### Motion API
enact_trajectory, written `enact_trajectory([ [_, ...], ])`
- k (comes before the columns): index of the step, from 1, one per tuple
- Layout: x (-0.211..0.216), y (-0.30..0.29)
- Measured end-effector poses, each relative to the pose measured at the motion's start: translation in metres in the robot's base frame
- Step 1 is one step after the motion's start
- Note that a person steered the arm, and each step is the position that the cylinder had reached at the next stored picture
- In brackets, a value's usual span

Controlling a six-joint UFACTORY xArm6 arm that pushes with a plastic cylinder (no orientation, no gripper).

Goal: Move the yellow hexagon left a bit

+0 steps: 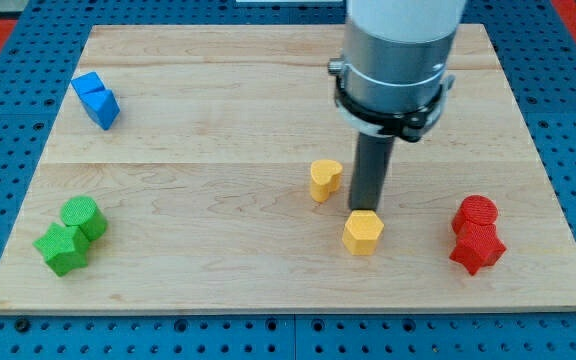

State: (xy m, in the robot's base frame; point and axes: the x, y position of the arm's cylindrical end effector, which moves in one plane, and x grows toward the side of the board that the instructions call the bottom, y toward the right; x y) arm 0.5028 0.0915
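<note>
The yellow hexagon [363, 232] lies on the wooden board [218, 130], below the middle and a little to the view's right. My tip [365, 209] comes down just behind the hexagon's top edge, touching or nearly touching it. A second yellow block, heart-like in shape [324, 179], lies just up and to the left of the hexagon, left of the rod.
Two blue blocks [96, 99] lie together at the upper left. A green cylinder [83, 216] and a green star-like block [61, 249] lie at the lower left. A red cylinder [478, 213] and a red star-like block [477, 248] lie at the lower right.
</note>
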Motion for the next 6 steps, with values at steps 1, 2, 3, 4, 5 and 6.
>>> enact_trajectory([
  [1, 0.003, 0.049],
  [2, 0.027, 0.059],
  [3, 0.033, 0.036],
  [4, 0.031, -0.005],
  [5, 0.031, -0.035],
  [6, 0.031, -0.035],
])
